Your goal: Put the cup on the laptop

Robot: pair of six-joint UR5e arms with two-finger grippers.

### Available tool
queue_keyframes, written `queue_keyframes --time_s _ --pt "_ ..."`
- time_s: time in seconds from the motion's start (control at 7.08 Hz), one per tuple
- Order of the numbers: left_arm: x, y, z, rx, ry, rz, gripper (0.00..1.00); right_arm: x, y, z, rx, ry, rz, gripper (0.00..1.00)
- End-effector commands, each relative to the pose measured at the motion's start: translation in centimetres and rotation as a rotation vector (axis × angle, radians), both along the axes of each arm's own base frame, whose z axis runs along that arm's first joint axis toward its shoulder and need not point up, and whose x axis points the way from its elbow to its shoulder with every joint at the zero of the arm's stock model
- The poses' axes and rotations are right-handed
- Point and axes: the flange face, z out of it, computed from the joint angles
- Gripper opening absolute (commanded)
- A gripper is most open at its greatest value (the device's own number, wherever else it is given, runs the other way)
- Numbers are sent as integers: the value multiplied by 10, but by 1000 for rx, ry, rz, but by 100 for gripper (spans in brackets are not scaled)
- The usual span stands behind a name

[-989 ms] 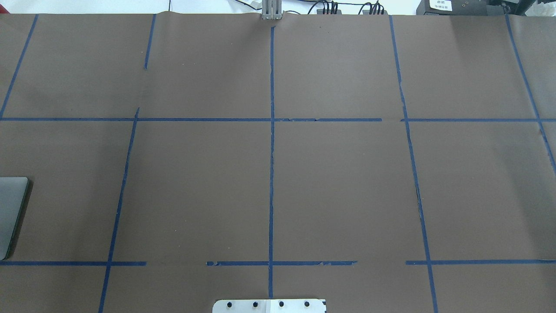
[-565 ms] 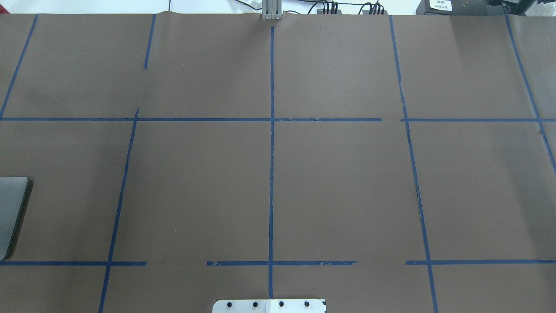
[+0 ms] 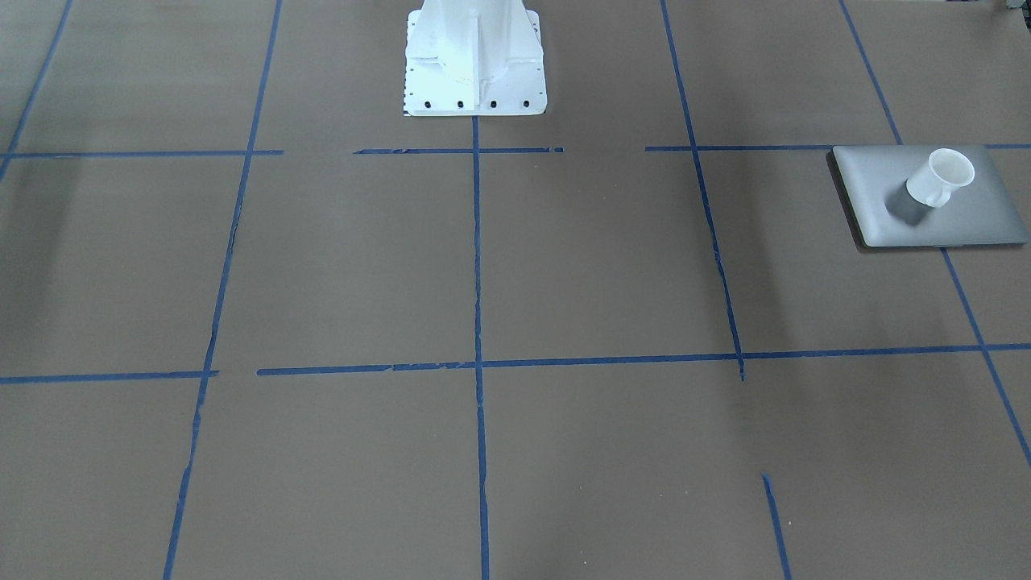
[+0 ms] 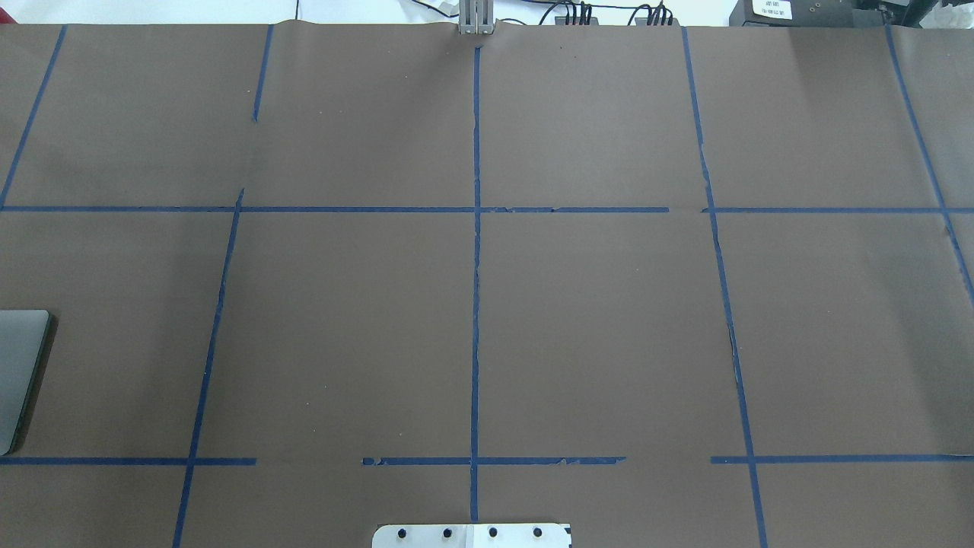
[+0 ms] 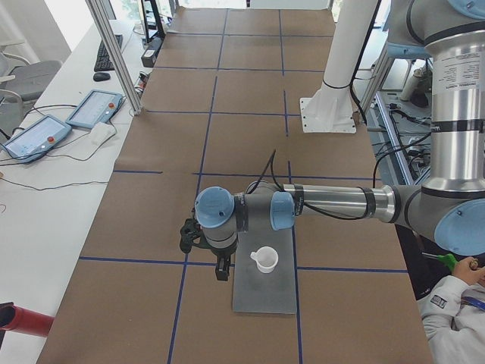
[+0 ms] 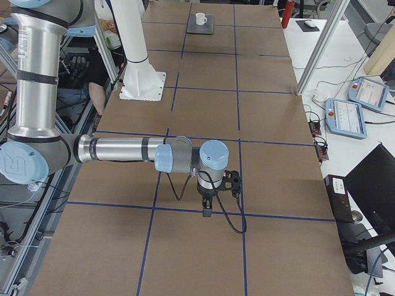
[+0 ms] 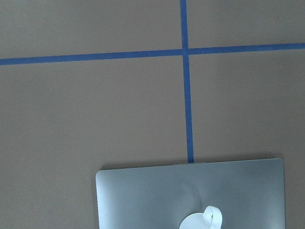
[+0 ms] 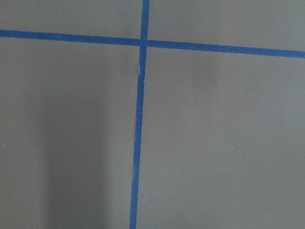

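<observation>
The left claw point(image 5: 222, 270), dark and two-fingered, points straight down from the blue-capped wrist of the near arm in the left-end view. Whether its fingers are apart or together cannot be told, as it shows in no closer view. It hangs well above the height of the small white cup with a flared rim and loop handle point(image 5: 264, 259), apart from it.

The cup point(image 3: 938, 177) stands upright on the closed lid of the thin silver-grey laptop with rounded corners point(image 3: 966, 221). The left wrist camera shows the cup point(image 7: 202, 222) cut off by the bottom of its view, with the laptop point(image 7: 152, 191) beneath it.

The laptop point(image 4: 18, 365) lies flat near the left end of the brown paper-covered counter point(image 4: 609, 342), closer to the robot's edge than to the far edge.

The right claw point(image 6: 207, 211) also points down, over the counter towards its right end, near a crossing of the blue tape lines point(image 6: 240, 216). Its state cannot be told either. It is well apart from the cup point(image 6: 200, 18) and the laptop point(image 6: 201, 28), which lie at the far end in that view.

The white bolted pedestal base point(image 3: 475, 80) stands at the middle of the robot's edge of the counter.
</observation>
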Motion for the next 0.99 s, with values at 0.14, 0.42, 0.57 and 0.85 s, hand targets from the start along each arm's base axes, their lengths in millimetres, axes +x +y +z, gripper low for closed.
queue_keyframes --time_s 0.14,0.42,0.57,0.85 --pt "2 -9 -6 22 -1 9 100 0 0 0 0 0 0 100" --pt "1 -14 -13 34 -3 8 100 0 0 0 -2 0 0 100" --pt "1 -14 -12 30 -3 8 100 0 0 0 0 0 0 100" --pt "0 -7 -12 28 -3 7 100 0 0 0 -2 2 0 100"
